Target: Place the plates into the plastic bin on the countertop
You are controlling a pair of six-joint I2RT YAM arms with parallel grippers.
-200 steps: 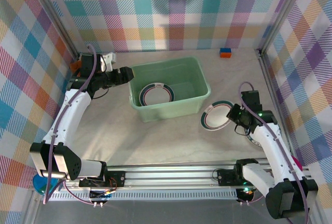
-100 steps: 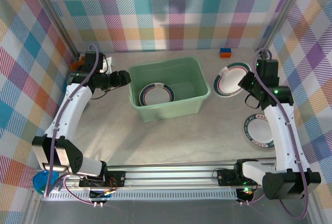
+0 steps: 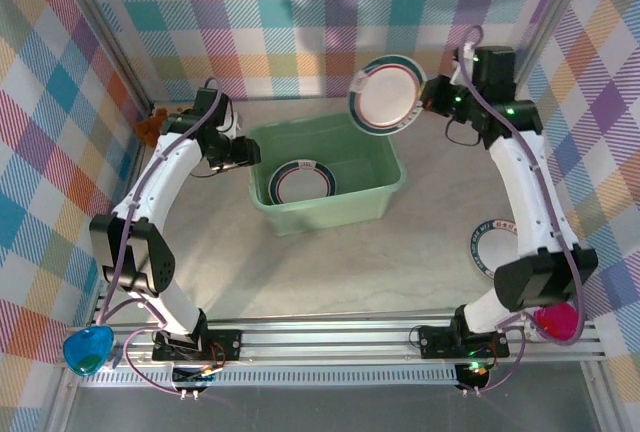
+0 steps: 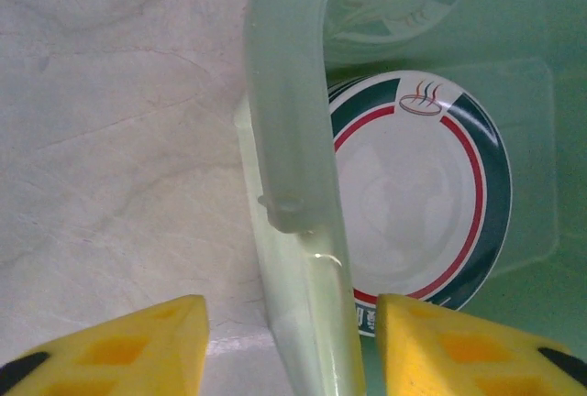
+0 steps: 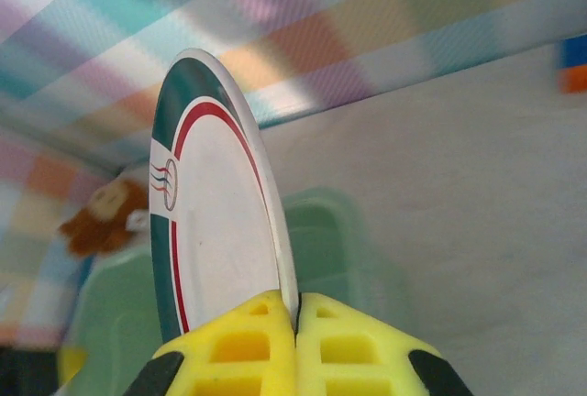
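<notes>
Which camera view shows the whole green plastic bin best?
The top external view: the plastic bin appears whole, with one plate lying inside. The left wrist view gives a close stretch of its rim and wall; the right wrist view has a blurred part of it behind the held plate.

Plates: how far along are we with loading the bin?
Done: one plate lies flat in the bin. In hand: the right gripper is shut on a second plate, held on edge above the bin's far right corner; the left gripper straddles the bin's left wall, jaws apart. Left: release that plate, then fetch the third plate on the countertop at right.
</notes>
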